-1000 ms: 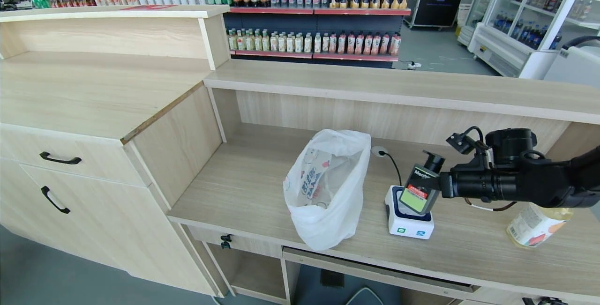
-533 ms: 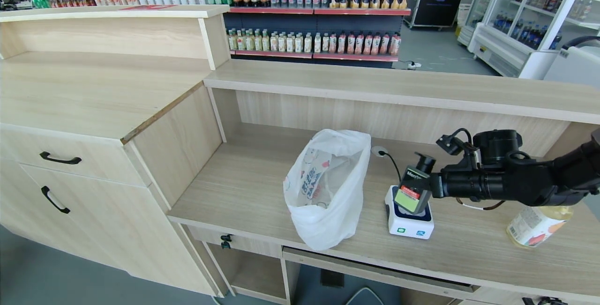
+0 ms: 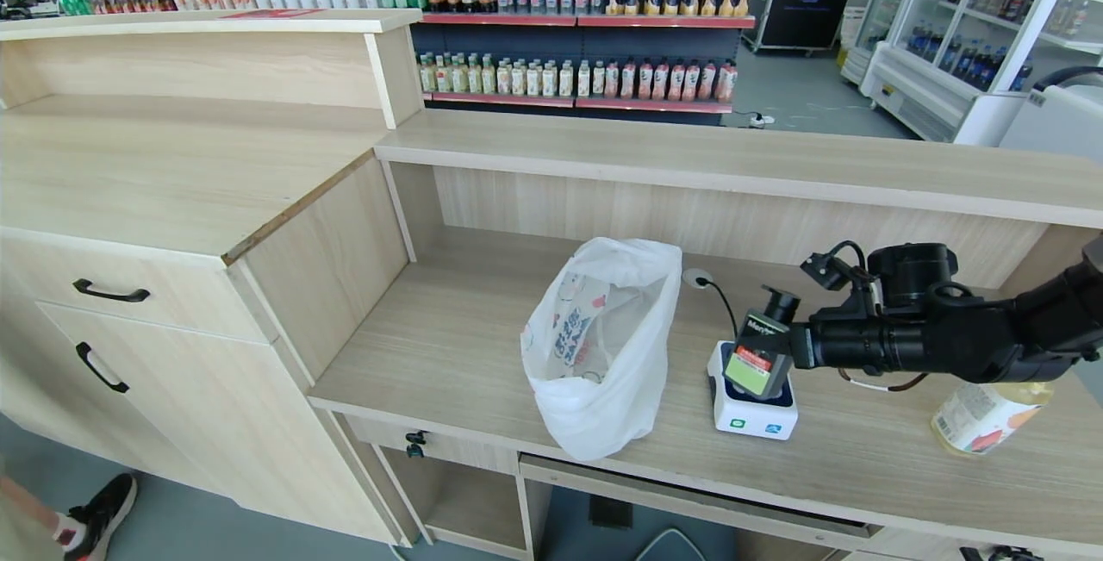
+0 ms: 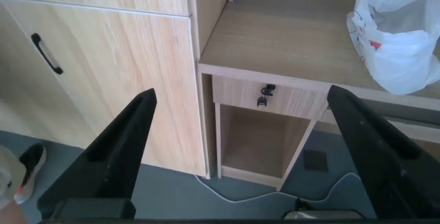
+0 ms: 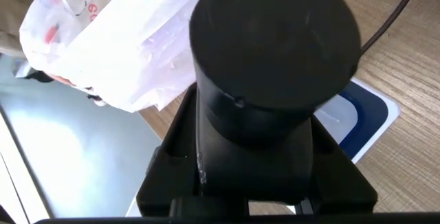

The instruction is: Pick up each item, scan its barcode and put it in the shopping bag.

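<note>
I see right gripper (image 3: pixel 786 344), clamped on black-capped bottle (image 3: pixel 758 360), drift left, down over scanner (image 3: pixel 750 414), frame lower right; scan underway, I judge; left gripper (image 4: pixel 240 121) apart.

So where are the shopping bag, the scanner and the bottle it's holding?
shopping bag (image 3: pixel 595 410), head view, its front wall.
scanner (image 3: pixel 751 419), head view, its white front.
bottle (image 3: pixel 750 371), head view, its green label.

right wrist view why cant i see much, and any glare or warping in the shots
Right wrist view: the black cap of the held bottle sits close before the lens and hides the middle; the floor past the shopping bag looks washed bright. Head view: the straight counter edges bow slightly, a wide-lens warp.
</note>
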You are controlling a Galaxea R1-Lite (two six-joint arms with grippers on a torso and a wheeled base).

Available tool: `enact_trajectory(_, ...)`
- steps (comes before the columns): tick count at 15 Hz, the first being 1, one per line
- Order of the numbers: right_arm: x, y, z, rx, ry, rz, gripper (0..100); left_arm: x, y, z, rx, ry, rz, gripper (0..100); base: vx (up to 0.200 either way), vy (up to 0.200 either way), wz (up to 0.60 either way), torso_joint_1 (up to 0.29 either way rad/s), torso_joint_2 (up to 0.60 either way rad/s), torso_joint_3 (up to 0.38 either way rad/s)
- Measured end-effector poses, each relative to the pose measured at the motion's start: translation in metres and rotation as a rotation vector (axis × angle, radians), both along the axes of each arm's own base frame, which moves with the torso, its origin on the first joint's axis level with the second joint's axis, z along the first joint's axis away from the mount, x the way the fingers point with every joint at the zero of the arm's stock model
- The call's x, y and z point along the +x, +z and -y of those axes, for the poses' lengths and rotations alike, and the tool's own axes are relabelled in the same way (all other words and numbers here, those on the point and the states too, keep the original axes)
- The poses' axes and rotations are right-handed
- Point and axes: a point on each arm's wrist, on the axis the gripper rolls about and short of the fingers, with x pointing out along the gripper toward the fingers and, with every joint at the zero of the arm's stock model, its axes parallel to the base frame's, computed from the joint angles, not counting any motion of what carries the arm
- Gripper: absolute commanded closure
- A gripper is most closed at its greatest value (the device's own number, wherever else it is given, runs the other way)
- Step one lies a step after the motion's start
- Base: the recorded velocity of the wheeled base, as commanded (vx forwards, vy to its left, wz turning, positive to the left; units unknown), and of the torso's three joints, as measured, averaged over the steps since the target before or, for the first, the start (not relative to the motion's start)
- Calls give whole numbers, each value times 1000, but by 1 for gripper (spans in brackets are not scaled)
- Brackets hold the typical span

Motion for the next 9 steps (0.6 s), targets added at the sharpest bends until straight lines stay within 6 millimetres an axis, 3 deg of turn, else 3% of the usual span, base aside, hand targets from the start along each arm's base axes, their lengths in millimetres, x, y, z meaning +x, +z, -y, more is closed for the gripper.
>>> enact_trajectory(9, 1, 0, -1, 2, 3, 17, 100, 0, 0, 0, 0, 0, 0, 0, 0, 0, 0, 0, 0, 0)
